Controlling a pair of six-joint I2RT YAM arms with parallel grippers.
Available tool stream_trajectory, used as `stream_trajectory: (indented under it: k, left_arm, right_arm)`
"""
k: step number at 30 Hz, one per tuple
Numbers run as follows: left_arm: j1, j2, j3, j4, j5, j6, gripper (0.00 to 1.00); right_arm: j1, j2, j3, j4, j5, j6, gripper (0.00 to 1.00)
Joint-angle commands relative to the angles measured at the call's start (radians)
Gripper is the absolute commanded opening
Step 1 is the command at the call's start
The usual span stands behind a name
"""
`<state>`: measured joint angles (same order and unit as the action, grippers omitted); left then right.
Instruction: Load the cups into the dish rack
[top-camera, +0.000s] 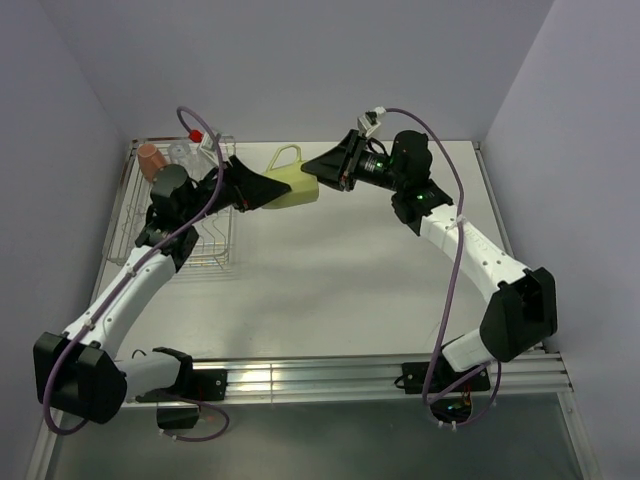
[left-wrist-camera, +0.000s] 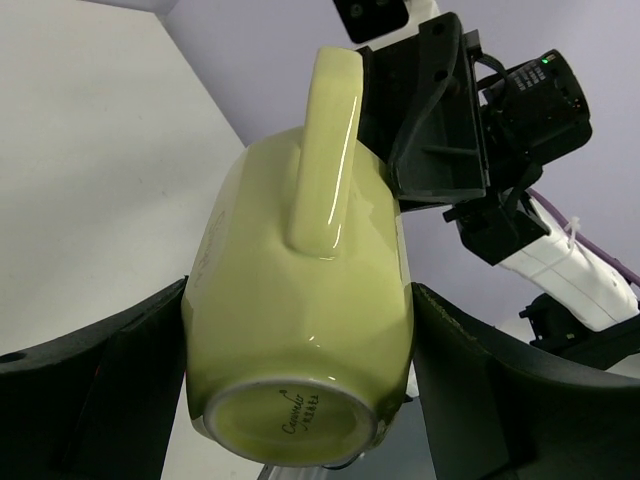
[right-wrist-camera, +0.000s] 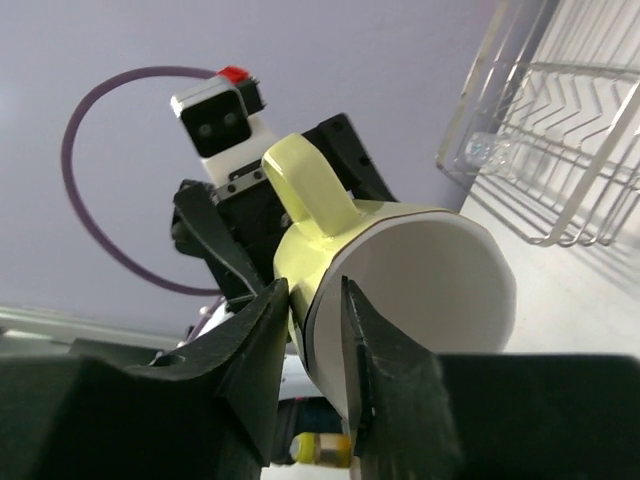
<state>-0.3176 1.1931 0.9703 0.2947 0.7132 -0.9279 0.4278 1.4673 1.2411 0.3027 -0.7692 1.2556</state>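
Observation:
A yellow-green mug (top-camera: 292, 190) with a white inside hangs on its side in the air between both grippers, handle up. My left gripper (top-camera: 268, 190) is shut on its body near the base (left-wrist-camera: 300, 300). My right gripper (top-camera: 320, 172) is letting go of the mug's rim (right-wrist-camera: 400, 300), one finger outside and one inside. The silver wire dish rack (top-camera: 205, 268) stands at the left. A terracotta-orange cup (top-camera: 150, 160) and a clear tumbler (top-camera: 183, 152) sit at the rack's far end. The tumbler also shows in the right wrist view (right-wrist-camera: 485, 150). A second tumbler is not seen.
The rack (right-wrist-camera: 570, 130) lies under and behind the left arm, close to the left wall. The white table (top-camera: 340, 280) is bounded by walls at the back and both sides. A metal rail (top-camera: 330, 375) runs along its near edge.

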Motion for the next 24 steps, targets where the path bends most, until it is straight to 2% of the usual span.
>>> stream_trajectory:
  k: [1,9,14,15,18,20,22,23,24]
  left_arm:
    - [-0.003,-0.072,0.088,-0.020,-0.015,0.046,0.00]
    - [0.046,-0.118,0.152,-0.158,-0.044,0.103,0.00]
    - [0.155,-0.092,0.253,-0.291,-0.064,0.158,0.00]
    - [0.199,-0.080,0.278,-0.371,-0.069,0.170,0.00]
    - [0.267,-0.014,0.398,-0.548,-0.171,0.257,0.00]
    - [0.305,0.048,0.480,-0.664,-0.291,0.312,0.00]
    - [0.314,0.110,0.533,-0.721,-0.394,0.346,0.00]
    - [0.316,0.131,0.576,-0.744,-0.503,0.374,0.00]
    - [0.316,0.155,0.602,-0.768,-0.556,0.385,0.00]
  right_arm:
    - [-0.004,-0.065,0.031,-0.085,0.108,-0.096,0.37]
    - [-0.053,-0.156,-0.035,-0.186,0.229,-0.154,0.43]
    - [-0.104,-0.215,-0.080,-0.275,0.315,-0.208,0.44]
    - [-0.109,-0.223,-0.084,-0.290,0.326,-0.234,0.44]
    - [-0.126,-0.251,-0.094,-0.359,0.383,-0.294,0.45]
    - [-0.130,-0.268,-0.097,-0.408,0.424,-0.338,0.45]
    - [-0.132,-0.275,-0.097,-0.441,0.453,-0.369,0.45]
    - [-0.132,-0.285,-0.097,-0.468,0.467,-0.383,0.45]
    - [-0.133,-0.289,-0.097,-0.481,0.491,-0.407,0.45]
